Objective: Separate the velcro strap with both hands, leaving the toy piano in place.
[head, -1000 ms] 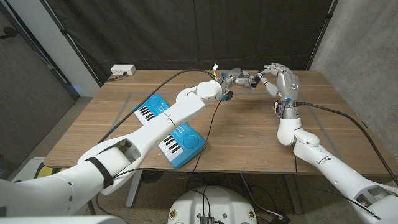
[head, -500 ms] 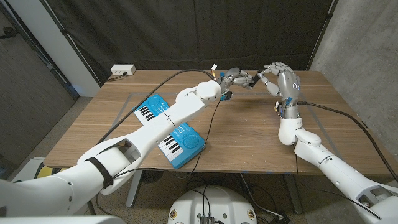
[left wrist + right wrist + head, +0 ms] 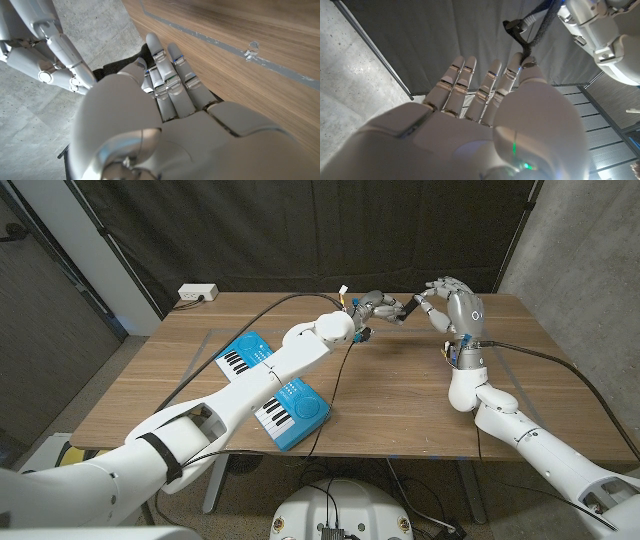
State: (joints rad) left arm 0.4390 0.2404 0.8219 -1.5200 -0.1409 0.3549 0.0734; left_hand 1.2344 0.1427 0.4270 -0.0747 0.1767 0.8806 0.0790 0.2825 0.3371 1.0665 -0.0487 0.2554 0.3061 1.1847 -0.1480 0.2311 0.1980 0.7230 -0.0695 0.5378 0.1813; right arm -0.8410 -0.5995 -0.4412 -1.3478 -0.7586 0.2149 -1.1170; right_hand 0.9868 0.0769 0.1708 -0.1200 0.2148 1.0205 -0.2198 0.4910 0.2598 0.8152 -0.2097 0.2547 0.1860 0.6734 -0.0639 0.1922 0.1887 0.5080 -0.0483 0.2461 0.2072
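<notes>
Head view: fixed high, looking down across the wooden table (image 3: 400, 395) toward its far edge; both arms enter from the near corners. Left wrist view: close behind the left hand (image 3: 150, 125), tabletop beyond. Right wrist view: close behind the right hand (image 3: 485, 125), facing the dark curtain (image 3: 445, 30). Shared: both hands meeting above the table's far edge.

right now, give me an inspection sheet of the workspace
surface: wooden table, tape lines on it
job's things: velcro strap held in the air between both hands; toy piano on the table under the left arm
clutter: nothing seen
hands: left hand holds one end of the strap; right hand pinches the other end
cables: black cable crosses the table from the left wrist; another runs from the right wrist
surroundings: black curtain, white power strip, concrete wall
</notes>
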